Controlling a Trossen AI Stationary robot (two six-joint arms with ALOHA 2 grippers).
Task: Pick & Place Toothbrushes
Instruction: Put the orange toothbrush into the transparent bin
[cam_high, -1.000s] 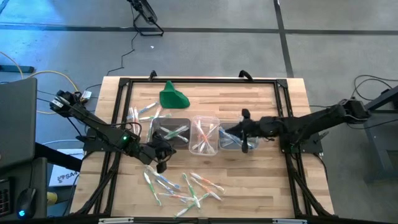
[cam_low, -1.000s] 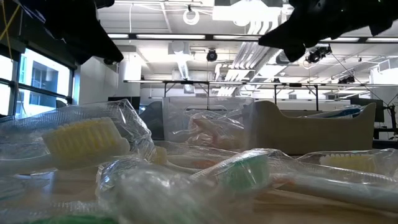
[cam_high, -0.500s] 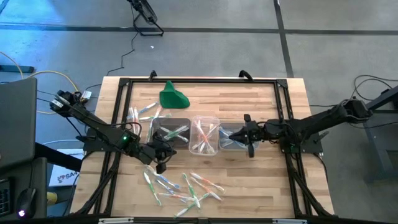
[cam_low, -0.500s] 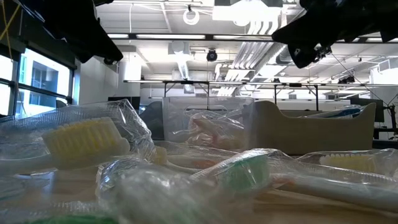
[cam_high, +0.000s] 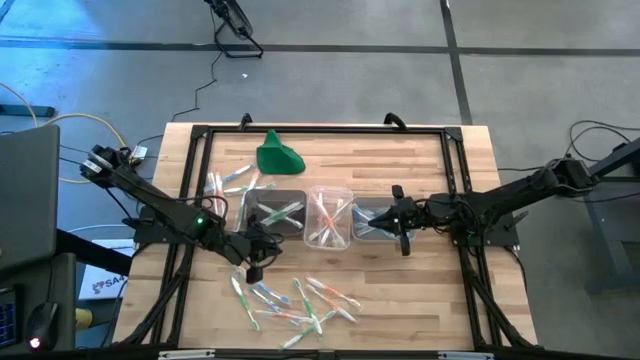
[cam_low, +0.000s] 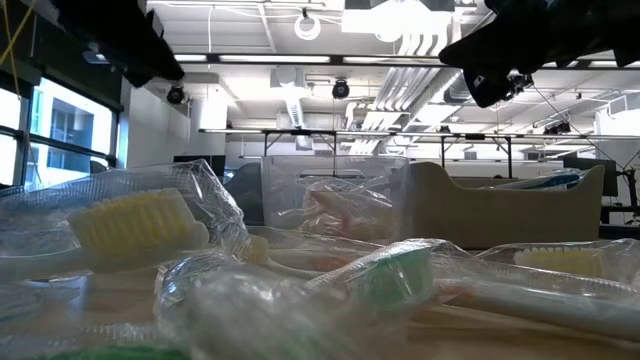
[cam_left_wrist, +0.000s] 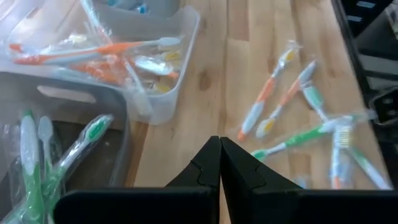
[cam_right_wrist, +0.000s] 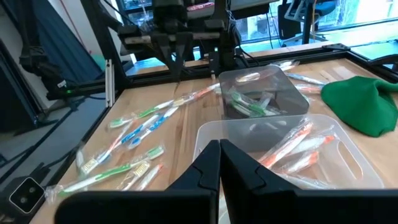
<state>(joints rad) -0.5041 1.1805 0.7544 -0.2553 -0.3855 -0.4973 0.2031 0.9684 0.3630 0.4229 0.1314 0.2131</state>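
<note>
The left gripper (cam_left_wrist: 219, 163) has its fingers pressed together on nothing, above bare wood just beside the grey tub (cam_high: 276, 213), near the loose toothbrushes (cam_high: 295, 300) scattered at the table's front edge. To pick well, it probably should open before descending, line the fingers across one handle, and choose a brush lying apart from the pile. The right gripper (cam_high: 403, 226), also closed and empty, hangs over the clear tub (cam_high: 372, 221) holding blue brushes.
</note>
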